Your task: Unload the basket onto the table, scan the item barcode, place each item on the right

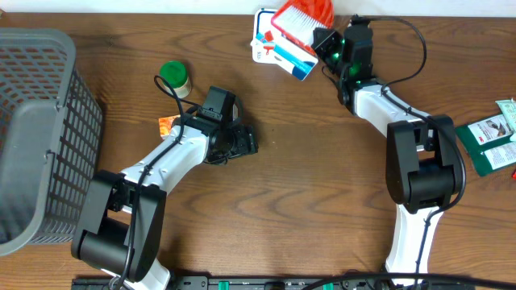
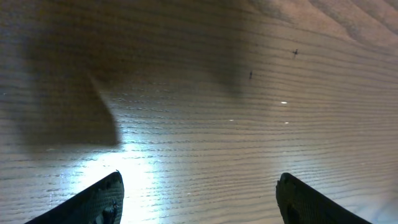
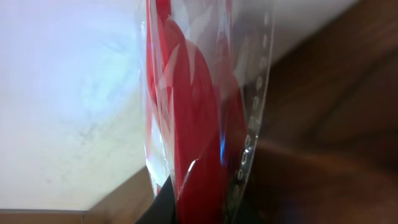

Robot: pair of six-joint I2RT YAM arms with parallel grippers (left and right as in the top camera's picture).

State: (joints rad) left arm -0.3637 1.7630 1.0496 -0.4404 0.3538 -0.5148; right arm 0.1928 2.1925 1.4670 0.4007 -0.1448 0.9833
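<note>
The right gripper (image 1: 326,40) is clamped on the red packaged item (image 1: 302,18) at the far edge of the bench (image 1: 322,185). The left gripper (image 2: 199,186) hangs open, empty. The grasp looks done; the scan is left.

Left arm (image 1: 173,157), right arm (image 1: 387,109): white links, black joints, cables. Left claw (image 2: 199,199) black. Right wrist glows green, possibly LEDs.

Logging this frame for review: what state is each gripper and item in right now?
left gripper: open, holding nothing.
right gripper: shut on the red packaged item.
red packaged item: held, sealed in clear wrap.
green-lidded jar: standing, lid on.
basket: upright, open top.
blue-and-white package: lying flat.
green packets: lying flat.
</note>
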